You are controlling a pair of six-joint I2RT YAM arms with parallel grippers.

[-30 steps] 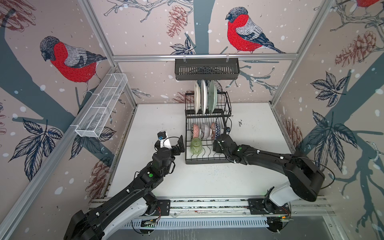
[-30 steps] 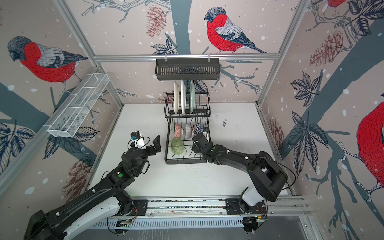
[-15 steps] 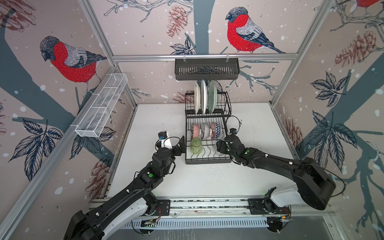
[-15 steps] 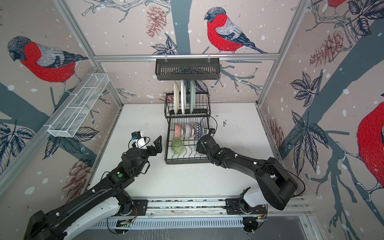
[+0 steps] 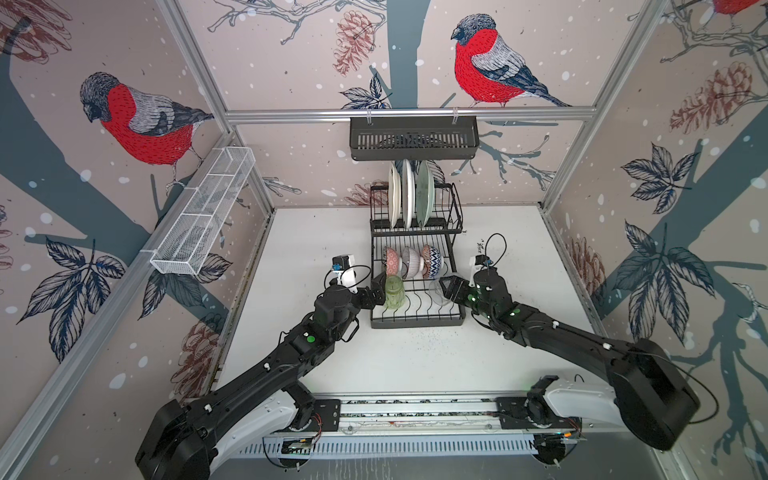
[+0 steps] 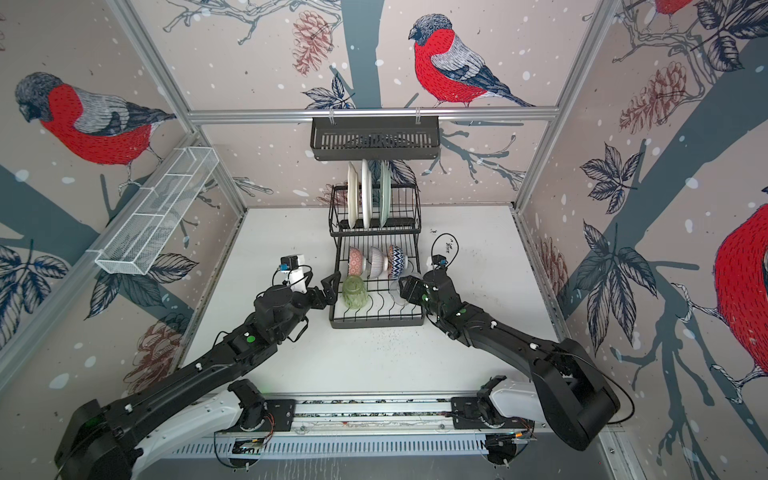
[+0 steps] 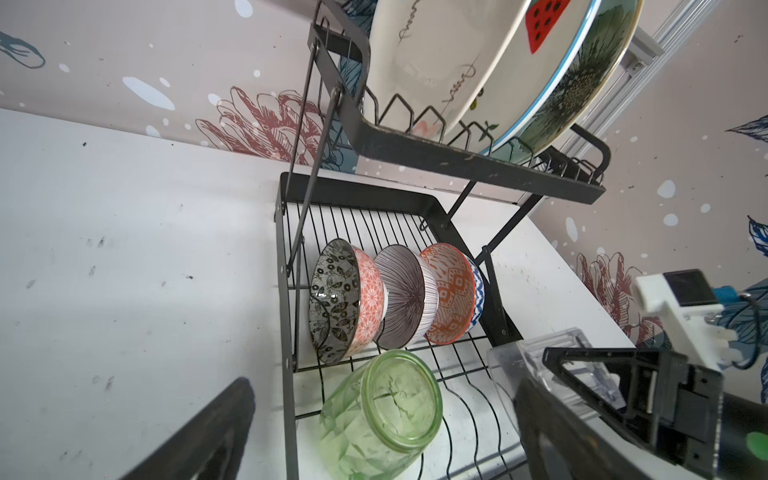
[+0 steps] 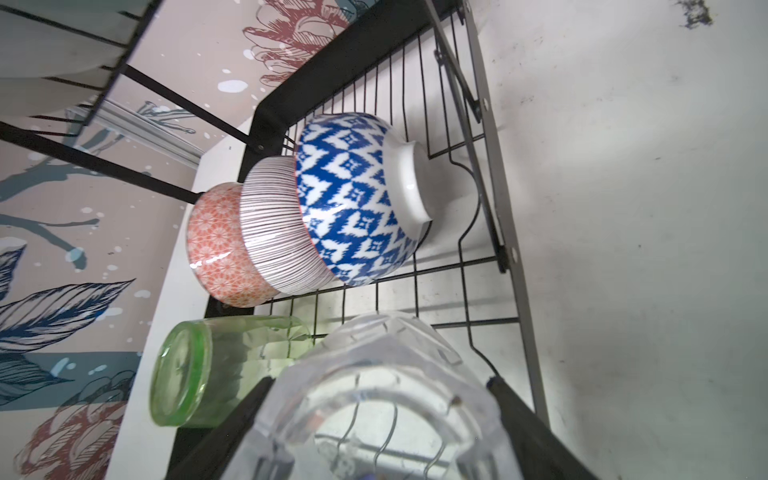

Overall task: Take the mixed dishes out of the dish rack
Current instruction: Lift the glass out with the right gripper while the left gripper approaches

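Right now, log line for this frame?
left end effector open near green glass | right end effector closed on clear glass | bowls, plates in dish rack

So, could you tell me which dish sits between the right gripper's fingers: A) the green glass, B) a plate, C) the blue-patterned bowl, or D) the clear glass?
D: the right wrist view shows the clear glass between the fingers of the right gripper, inside the dish rack.
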